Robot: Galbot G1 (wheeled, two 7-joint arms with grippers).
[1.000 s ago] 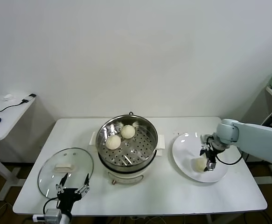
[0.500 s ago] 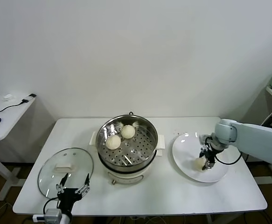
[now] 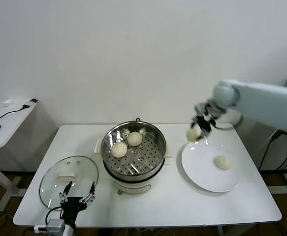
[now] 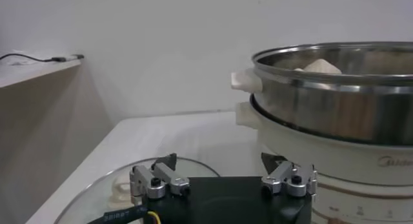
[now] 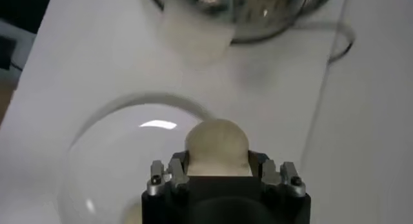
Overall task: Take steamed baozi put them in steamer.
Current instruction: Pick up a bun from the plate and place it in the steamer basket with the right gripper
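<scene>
Four baozi: two in the steamer, one on the plate, one gripped by the right tool.

The right tool (image 3: 196, 129) is clamped on one steamed baozi (image 3: 193, 133), held in the air above the plate's (image 3: 202, 174) edge nearest the steamer (image 3: 134, 150). A second baozi (image 3: 223, 162) lies on that white plate, on the side away from the steamer. Two more baozi (image 3: 119, 150) (image 3: 135, 138) sit on the perforated tray inside the steamer, near each other. One glass lid (image 3: 68, 179) lies flat on the counter (image 3: 173, 201) on the steamer's other side, and the left tool (image 3: 76, 192) hangs over the lid's near edge, its two fingers (image 4: 158, 180) spread wide and holding nothing.
</scene>
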